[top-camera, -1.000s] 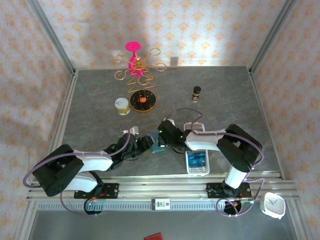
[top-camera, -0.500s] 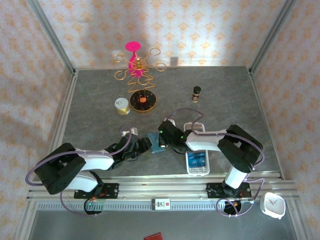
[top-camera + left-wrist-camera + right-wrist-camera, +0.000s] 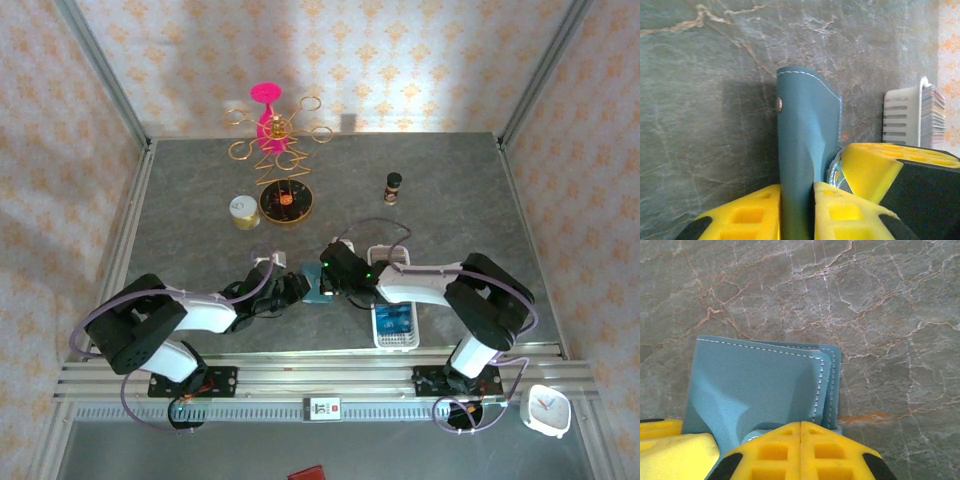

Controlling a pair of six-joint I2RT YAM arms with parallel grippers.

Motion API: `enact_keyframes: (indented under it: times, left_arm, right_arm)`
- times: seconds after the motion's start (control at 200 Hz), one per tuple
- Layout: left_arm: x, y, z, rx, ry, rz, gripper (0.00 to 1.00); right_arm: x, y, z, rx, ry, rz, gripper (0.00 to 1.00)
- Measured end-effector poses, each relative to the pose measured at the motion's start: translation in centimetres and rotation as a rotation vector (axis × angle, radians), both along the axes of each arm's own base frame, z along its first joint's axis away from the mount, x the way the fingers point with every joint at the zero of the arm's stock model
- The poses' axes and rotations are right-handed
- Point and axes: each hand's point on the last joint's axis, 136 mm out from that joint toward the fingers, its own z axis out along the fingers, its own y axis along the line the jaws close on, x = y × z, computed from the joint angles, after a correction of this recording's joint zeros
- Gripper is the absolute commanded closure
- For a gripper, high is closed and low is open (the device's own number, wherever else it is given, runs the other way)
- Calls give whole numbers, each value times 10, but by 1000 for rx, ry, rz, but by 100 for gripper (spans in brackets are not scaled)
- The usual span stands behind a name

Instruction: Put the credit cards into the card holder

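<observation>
Grey marbled surface (image 3: 450, 200), boxed in by patterned wallpaper, carries everything. A white tray (image 3: 900, 120) stores the credit cards (image 3: 395, 318) by the right arm. At centre sits the card holder (image 3: 755, 385). The left end effector (image 3: 797, 202) clamps one flap upright, and the right end effector (image 3: 801, 432) is fully closed at its edge, seemingly to spread it for loading.

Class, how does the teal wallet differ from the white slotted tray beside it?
The teal stitched folding card holder is creased and pinched between the left arm's yellow fingers; the white slotted plastic tray is straight-walled and ungripped. The holder shows no cards; the tray carries a stack of cards.
</observation>
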Motion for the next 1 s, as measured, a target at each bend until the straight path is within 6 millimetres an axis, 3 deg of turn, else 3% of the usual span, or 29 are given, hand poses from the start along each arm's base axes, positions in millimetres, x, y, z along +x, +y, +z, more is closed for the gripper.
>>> enact_keyframes:
  times: [0.135, 0.405, 0.576, 0.731, 1.001]
  left_arm:
    - [3, 1, 24, -12, -66, -3, 97]
    - [5, 9, 90, -5, -290, -26, 100]
    - [1, 16, 128, -14, -428, -32, 100]
    - [-5, 22, 153, -57, -520, -28, 100]
    - [-9, 26, 157, -75, -546, -25, 100]
  right_arm:
    - [-1, -3, 18, 35, -27, -12, 99]
    - [-6, 1, 109, 239, -166, 33, 53]
    - [-10, 6, 148, 324, -217, 63, 43]
    - [-10, 13, 162, 349, -217, 87, 41]
    - [-13, 27, 157, 351, -179, 132, 35]
